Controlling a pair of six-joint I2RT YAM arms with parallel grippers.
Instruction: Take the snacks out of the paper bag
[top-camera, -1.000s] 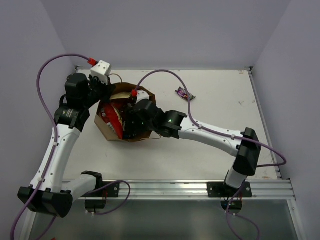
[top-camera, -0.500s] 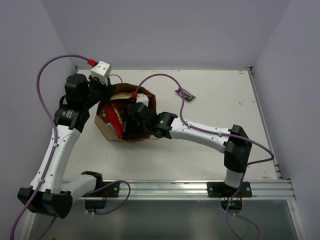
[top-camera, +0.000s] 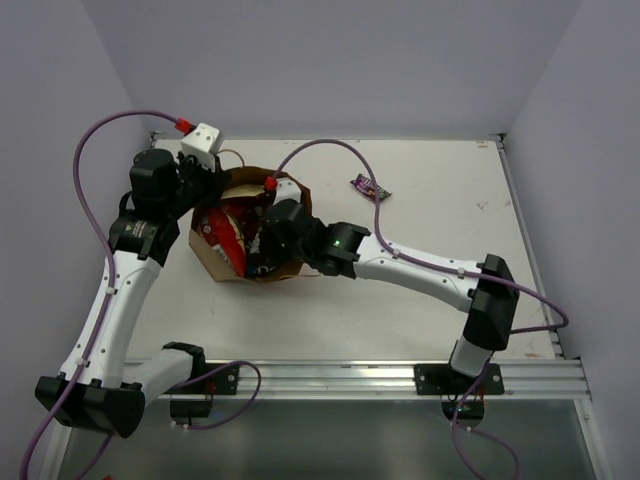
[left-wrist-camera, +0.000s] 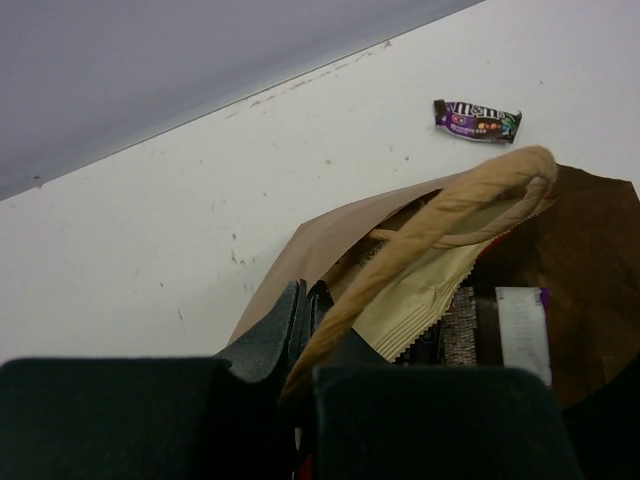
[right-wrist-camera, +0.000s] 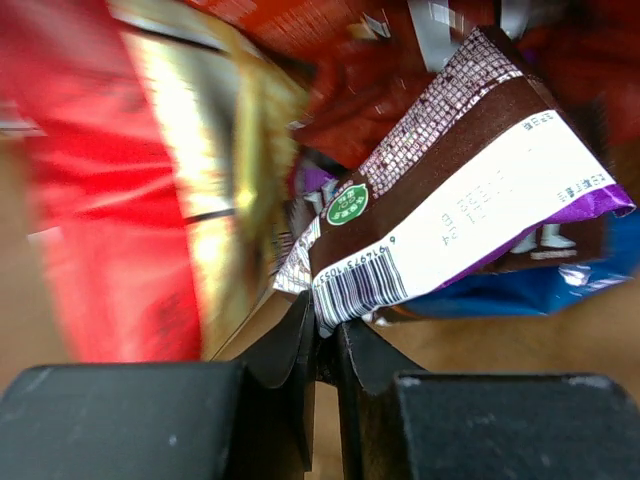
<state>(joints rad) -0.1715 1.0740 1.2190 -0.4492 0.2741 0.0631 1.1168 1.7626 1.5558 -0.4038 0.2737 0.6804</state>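
Fingers of the right gripper (right-wrist-camera: 321, 345) are clenching the barcoded corner of a brown candy packet (right-wrist-camera: 470, 190) inside the paper bag (top-camera: 292, 264) at left, its length stretching ahead, while the left gripper (left-wrist-camera: 303, 318) is clamping the bag's far rim.

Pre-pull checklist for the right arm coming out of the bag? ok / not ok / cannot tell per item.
1. Right gripper closed on a snack: ok. It pinches the barcode corner of the brown packet.
2. Grip secure enough to lift: cannot tell. Only the packet's corner sits between the fingers.
3. Left gripper bracing the paper bag: ok. It is shut on the rim beside the handle.
4. Bag mouth open above the right gripper: ok in the top view.
5. Neighbours free of the packet: cannot tell. The red bag and blue bag crowd it.
6. M&M's packet clear of the bag: ok.
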